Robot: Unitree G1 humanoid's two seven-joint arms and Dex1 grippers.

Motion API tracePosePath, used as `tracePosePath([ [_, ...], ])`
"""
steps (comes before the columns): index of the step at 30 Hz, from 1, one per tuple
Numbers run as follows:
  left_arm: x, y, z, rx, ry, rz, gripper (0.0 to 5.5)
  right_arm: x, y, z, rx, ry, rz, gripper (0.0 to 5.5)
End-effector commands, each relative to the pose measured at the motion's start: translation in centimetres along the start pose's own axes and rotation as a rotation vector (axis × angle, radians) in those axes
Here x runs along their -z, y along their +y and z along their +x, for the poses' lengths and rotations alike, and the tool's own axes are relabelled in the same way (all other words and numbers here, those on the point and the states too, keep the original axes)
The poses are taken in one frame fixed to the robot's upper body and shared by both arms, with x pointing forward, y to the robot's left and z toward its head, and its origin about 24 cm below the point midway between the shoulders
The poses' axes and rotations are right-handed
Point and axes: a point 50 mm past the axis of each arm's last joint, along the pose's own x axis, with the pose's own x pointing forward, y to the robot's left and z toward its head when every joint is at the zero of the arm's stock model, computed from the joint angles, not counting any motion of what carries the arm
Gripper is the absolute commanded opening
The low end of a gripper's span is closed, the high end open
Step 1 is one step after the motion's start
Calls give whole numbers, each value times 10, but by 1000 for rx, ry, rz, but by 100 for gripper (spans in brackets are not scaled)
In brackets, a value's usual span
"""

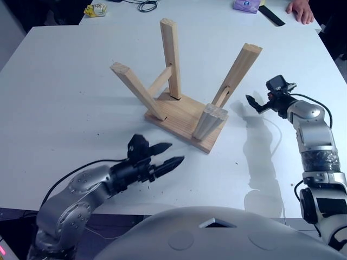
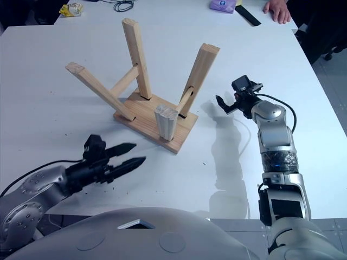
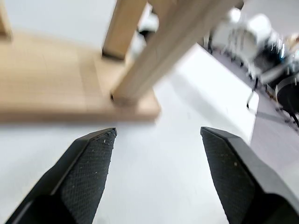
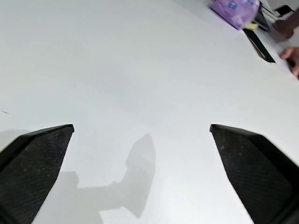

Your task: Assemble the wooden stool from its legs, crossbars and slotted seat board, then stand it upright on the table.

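Your left pincer (image 1: 174, 153) hangs low over table (image 1: 59, 103), fingers partly open, empty. Tips aim at near edge of seat board (image 1: 187, 129), just short of it. Your right pincer (image 1: 256, 104) parted wide, holding nothing, near right-hand leg (image 1: 239, 69), not touching. Stool (image 1: 176, 105) stands upside down mid-table: seat board flat on table, four legs up and splayed. You see crossbar (image 1: 161, 81) joining two legs on left.
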Motion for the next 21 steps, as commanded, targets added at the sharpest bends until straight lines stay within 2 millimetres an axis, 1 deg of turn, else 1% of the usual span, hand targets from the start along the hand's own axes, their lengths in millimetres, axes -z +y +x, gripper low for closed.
tracePosePath([
  [1,4,33,-30,-113,37,57,336,1,4,-3,7,2,-15,538],
  [3,-2,71,-47,-312,16,113,336,4,8,-4,4,10,0,538],
  [4,-9,94,-56,-440,-8,156,336,6,11,-5,-1,18,4,538],
  [5,-16,112,-64,-545,-36,182,336,9,15,-5,-9,25,5,538],
  [6,-24,128,-71,-644,-74,214,336,11,19,-5,-24,32,3,538],
  [7,-31,139,-76,-720,-116,240,336,12,24,-6,-37,39,4,538],
  [10,-40,155,-81,-821,-193,272,336,13,31,-8,-58,50,-1,538],
  [13,-39,172,-72,-852,-190,300,336,15,37,-16,-50,76,1,538],
  [15,-37,184,-61,-837,-162,308,336,15,38,-24,-27,109,-23,538],
  [17,-36,191,-46,-802,-130,326,336,15,39,-37,-24,144,-78,538],
  [19,-32,195,-39,-776,-82,351,336,10,42,-56,-112,167,-149,538],
  [21,-24,197,-41,-773,-50,360,336,-1,45,-72,-249,168,-247,538],
])
